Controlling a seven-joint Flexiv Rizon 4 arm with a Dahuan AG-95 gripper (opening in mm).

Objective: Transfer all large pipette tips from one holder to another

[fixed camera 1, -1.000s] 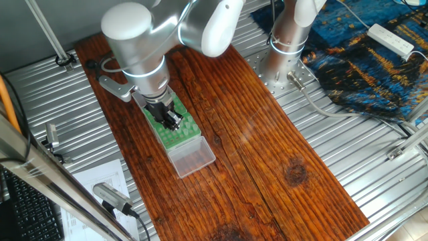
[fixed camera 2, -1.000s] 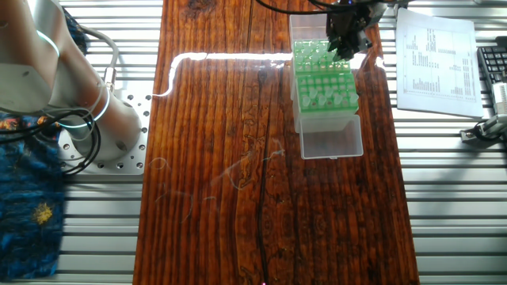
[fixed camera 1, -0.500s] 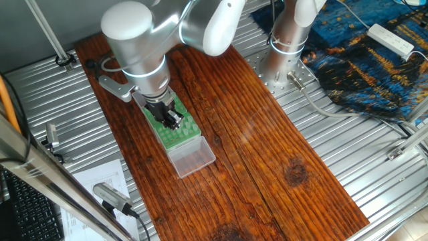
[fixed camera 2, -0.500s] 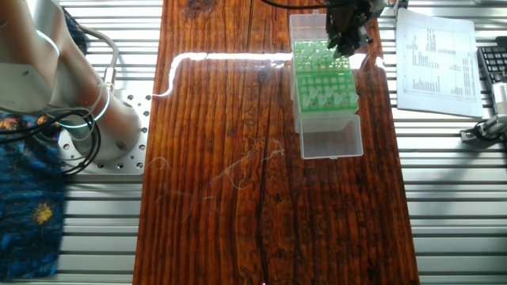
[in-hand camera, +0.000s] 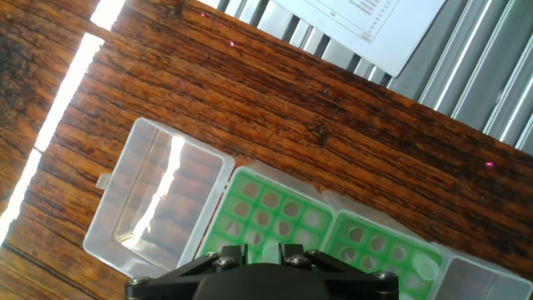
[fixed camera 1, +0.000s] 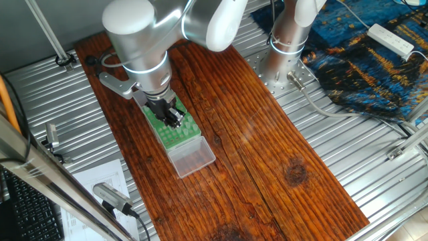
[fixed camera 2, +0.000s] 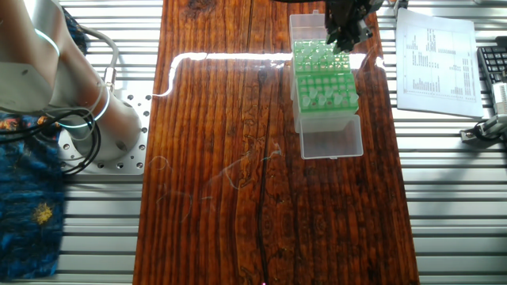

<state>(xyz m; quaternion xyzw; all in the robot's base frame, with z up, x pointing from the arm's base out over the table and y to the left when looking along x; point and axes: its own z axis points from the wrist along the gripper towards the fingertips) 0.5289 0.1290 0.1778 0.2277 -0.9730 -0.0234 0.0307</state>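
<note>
Tool [fixed camera 1: 175, 119] has lifted slightly since a second ago, over the green tip racks [fixed camera 2: 325, 79] on the wooden table [fixed camera 2: 238, 174]. Can't tell whether it grips anything. Large pipette tips [fixed camera 2: 333, 96] sit in the rack beside the clear lid [in-hand camera: 158, 204].

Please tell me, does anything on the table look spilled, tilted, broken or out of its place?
Nothing stands out. The green racks sit flat in line on the wooden table, with the clear lid open at one end. No pipette tips lie loose on the wood. The gripper is over the racks; the printed sheet lies flat beside the table.
</note>
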